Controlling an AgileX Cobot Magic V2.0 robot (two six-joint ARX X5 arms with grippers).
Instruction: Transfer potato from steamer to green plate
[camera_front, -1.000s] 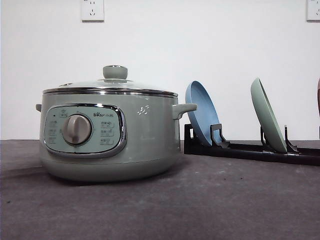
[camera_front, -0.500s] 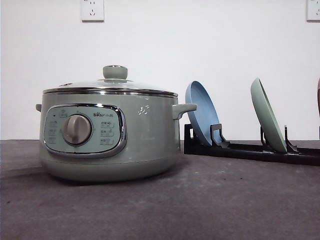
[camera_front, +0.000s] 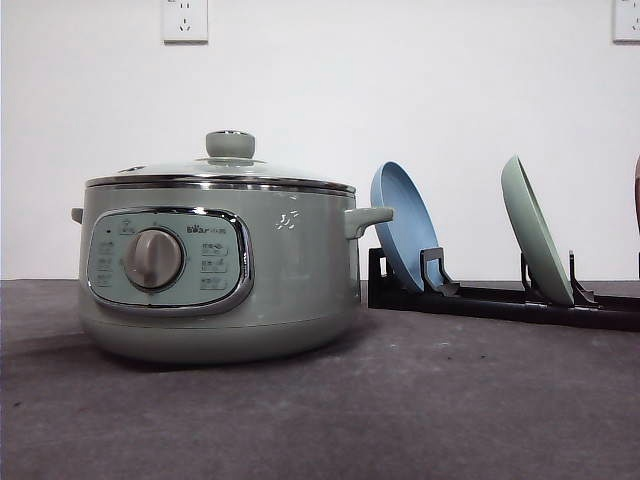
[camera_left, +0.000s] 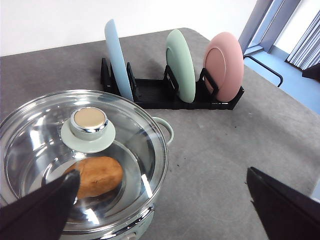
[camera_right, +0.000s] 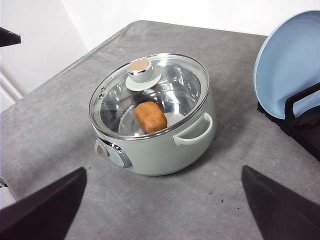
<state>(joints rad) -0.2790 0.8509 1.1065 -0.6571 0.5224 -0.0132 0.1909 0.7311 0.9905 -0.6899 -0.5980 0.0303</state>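
- The grey worktop (camera_front: 420, 400) fills the lower part of the front view.
- The steamer (camera_front: 215, 260) stands at the left of that view, with its glass lid (camera_left: 82, 160) on.
- A black rack (camera_front: 500, 298) at the right holds a blue plate (camera_front: 403, 225) and the green plate (camera_front: 535, 228) on edge; from the left wrist a pink plate (camera_left: 223, 65) stands beside the green one.
- The potato (camera_right: 150, 116) lies inside the steamer, under the lid.
- The left fingers (camera_left: 37, 207) are wide apart above the steamer.
- The right fingers (camera_right: 42, 210) are wide apart over the worktop near the steamer.
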